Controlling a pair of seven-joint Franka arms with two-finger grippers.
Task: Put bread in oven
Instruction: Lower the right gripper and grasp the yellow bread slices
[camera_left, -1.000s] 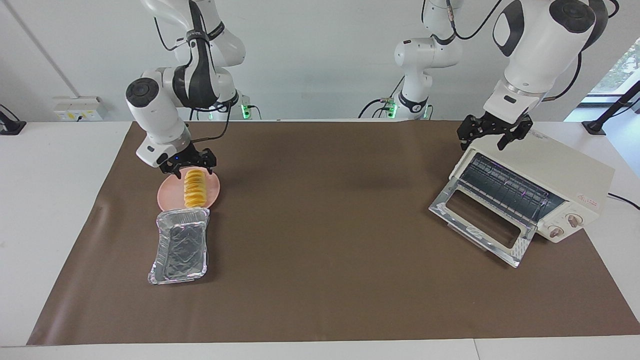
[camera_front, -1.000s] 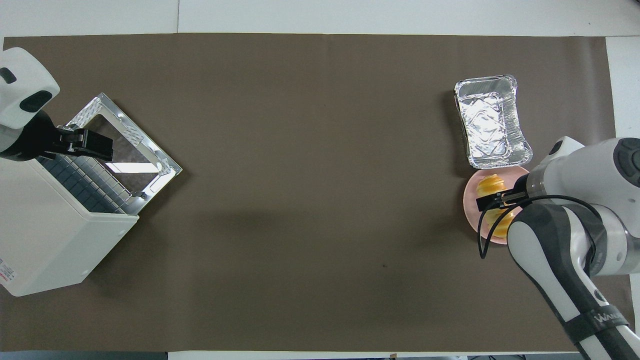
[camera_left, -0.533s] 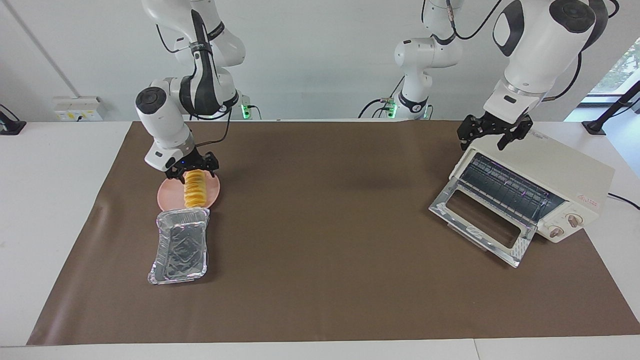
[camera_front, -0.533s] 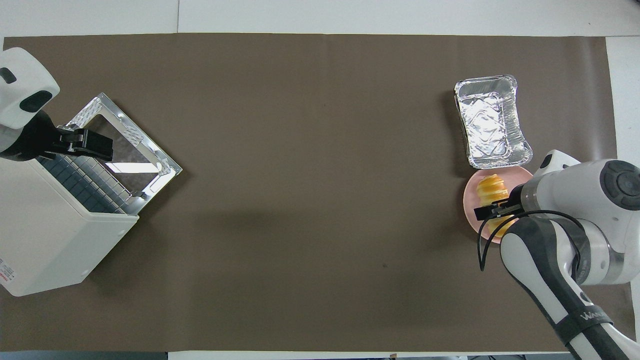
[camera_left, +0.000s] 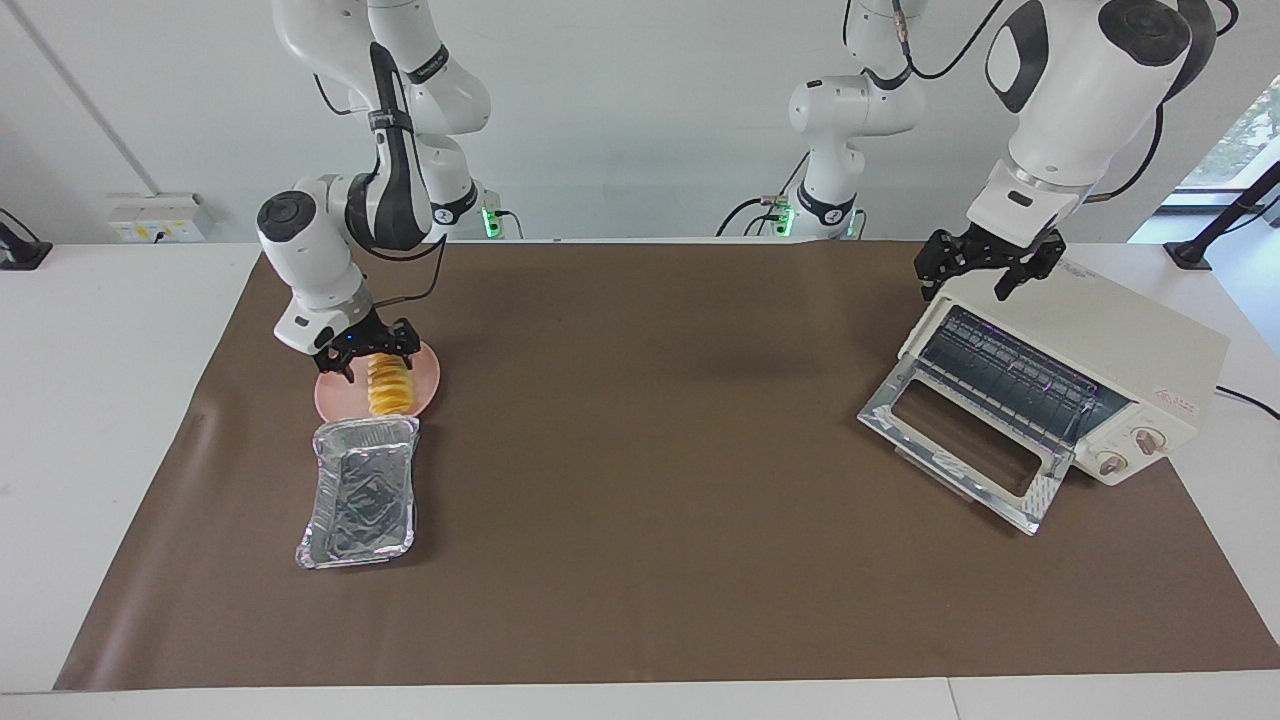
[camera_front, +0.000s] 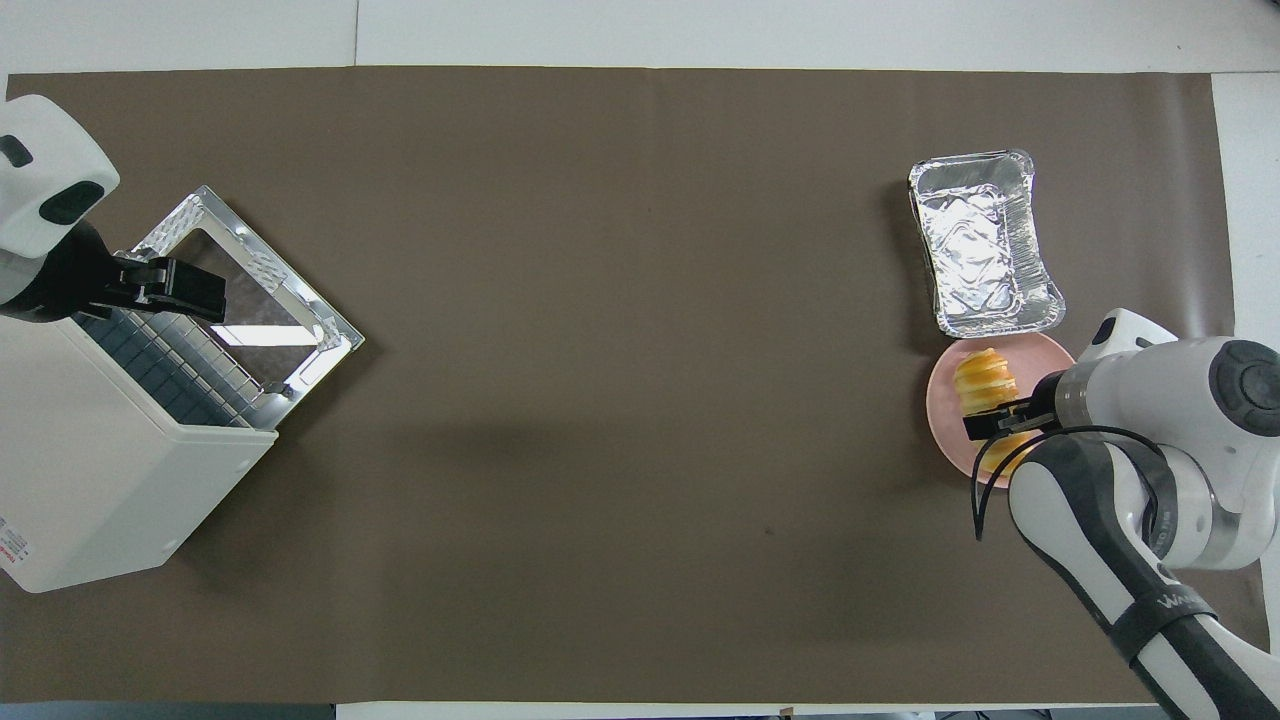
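We see golden-yellow ridged bread (camera_left: 387, 389) on a plain pink plate (camera_left: 335, 399), with crinkled silver foil tray (camera_left: 362, 492) at its six o'clock in the facing view. The oven (camera_left: 1120, 350) is cream-white, its door (camera_left: 958, 456) framed in shiny metal. A flat brown mat (camera_left: 640, 450) covers the white table (camera_left: 100, 330).

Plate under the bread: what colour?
Pink. The round plate shows best in the overhead view, beneath the golden-yellow bread.
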